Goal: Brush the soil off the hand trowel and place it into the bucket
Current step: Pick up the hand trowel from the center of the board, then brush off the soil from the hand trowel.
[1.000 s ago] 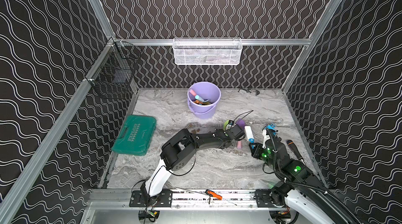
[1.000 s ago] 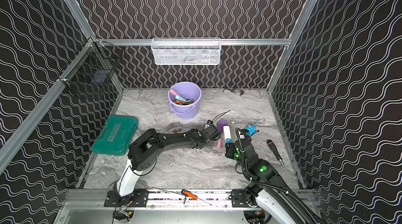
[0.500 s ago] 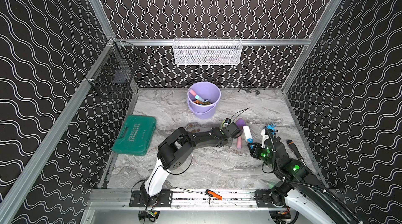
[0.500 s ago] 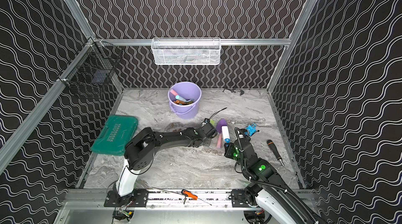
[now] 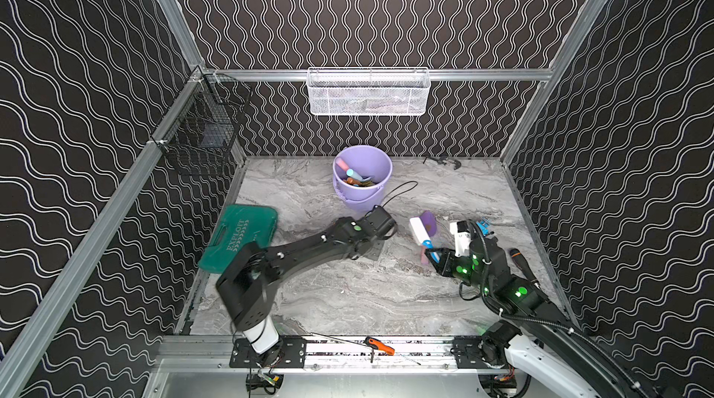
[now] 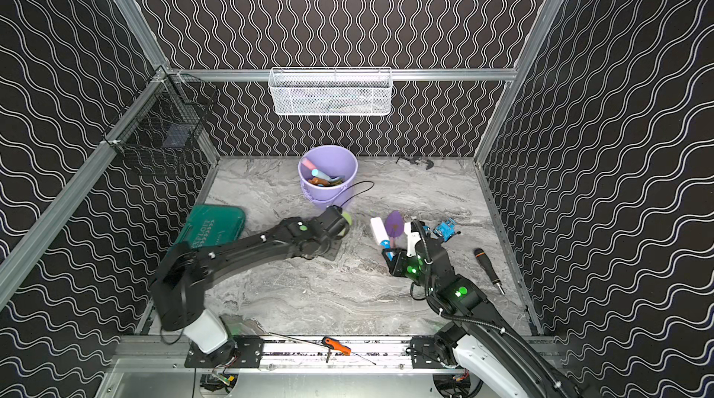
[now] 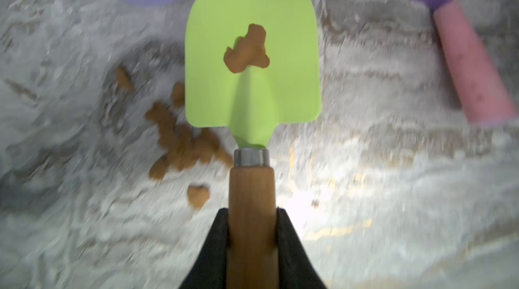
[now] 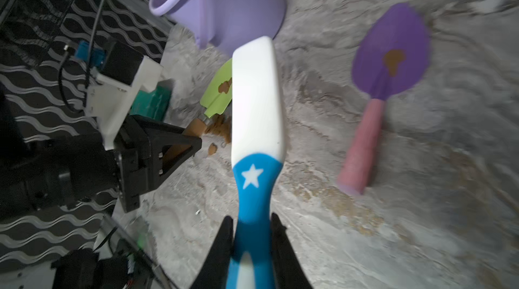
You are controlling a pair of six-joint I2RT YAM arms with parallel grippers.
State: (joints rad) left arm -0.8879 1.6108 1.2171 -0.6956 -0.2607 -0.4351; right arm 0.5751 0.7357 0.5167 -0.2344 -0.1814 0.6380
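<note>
**Hold it level for the sweep**

Left gripper (image 7: 251,218) is clenched on the handle of the green trowel (image 7: 251,116), just before the bucket (image 5: 359,194), toward the table's (image 5: 347,299) far edge. Right gripper (image 8: 251,235) clamps the brush (image 8: 257,91). It should hold the blade level while the soil clump (image 7: 247,49) gets swept off.

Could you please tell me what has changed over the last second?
The left gripper shut on the green trowel, at its wooden handle, and drew it back toward the robot's left, away from the purple trowel. The right gripper, holding the brush, edged the same way. The purple trowel and the bucket stayed put.
</note>
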